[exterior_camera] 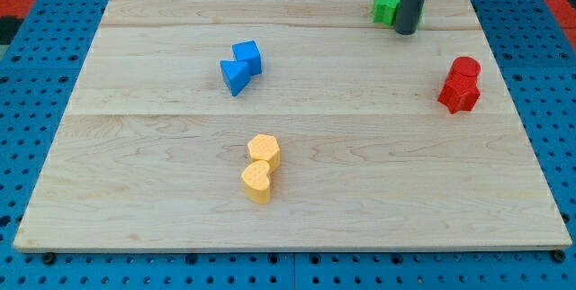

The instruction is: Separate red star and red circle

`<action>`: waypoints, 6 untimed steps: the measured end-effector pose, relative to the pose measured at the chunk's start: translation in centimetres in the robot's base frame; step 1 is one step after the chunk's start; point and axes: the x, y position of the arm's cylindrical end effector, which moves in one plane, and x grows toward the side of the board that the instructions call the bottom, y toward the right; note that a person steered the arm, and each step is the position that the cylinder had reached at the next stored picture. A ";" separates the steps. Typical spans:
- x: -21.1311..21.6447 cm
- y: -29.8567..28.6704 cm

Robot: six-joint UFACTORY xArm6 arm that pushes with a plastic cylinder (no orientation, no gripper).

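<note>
A: Where are the reds?

B: Red circle [465, 68] and red star [460, 97] touch near the surface's [162, 191] right edge. My tip [406, 31] sits by the green block [387, 7], apart from them.

A: The tool?

B: Bare rod, holding nothing.

A: Handling?

B: Probably light, stiff, easy sliders. Push at their seam; open room lies leftward, little toward the edge.

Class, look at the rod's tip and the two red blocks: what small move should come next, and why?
Probably slide my tip from beside the green block toward the view's bottom right, to the seam where the red circle touches the red star; they sit together, untouched.
</note>
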 end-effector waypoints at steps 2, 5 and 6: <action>-0.2 0.0; 10.3 16.4; 11.7 10.7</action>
